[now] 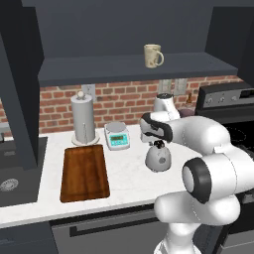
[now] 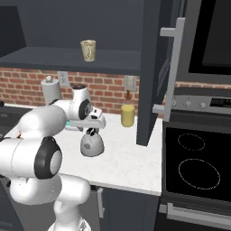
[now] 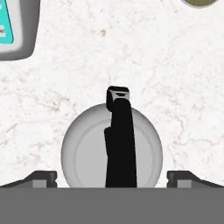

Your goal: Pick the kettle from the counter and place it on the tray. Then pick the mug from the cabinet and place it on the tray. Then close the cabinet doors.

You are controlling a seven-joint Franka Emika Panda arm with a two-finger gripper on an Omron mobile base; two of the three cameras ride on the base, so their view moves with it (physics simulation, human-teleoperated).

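- The kettle [image 1: 158, 158] sits on the white bench [image 1: 129, 173], to the right of the tray [image 1: 85, 172] and well apart from it.
- The gripper [image 3: 112, 177] hangs right above the kettle. Its two tips are spread wide, one on each side of the round grey body, and they pinch nothing.
- In the hand view the bottom of the kettle is cut off, so I cannot tell if the tips touch it.
- The black handle [image 3: 119, 140] runs across the top of the kettle, between the two tips.
- In the left base view the white arm covers the top of the kettle, and only its lower part and a bit of black show.
- The tray lies flat on the bench with nothing on it.
- The mug [image 1: 153, 55] stands on the shelf of the cabinet [image 1: 134, 67], high above the bench. Its handle points right.
- One cabinet door [image 2: 155, 72] stands open on the right. Its silver handle [image 2: 171, 72] sticks out toward us.
- A small white and teal scale [image 1: 117, 136] sits just behind the tray. In the hand view just a corner of it shows.
- A tall grey paper towel roll [image 1: 83, 119] stands by the brick wall.
- A yellow bottle [image 2: 127, 115] stands far back near the open door.
- The white thing behind the bend of the arm, partly hidden, is part of the arm itself.
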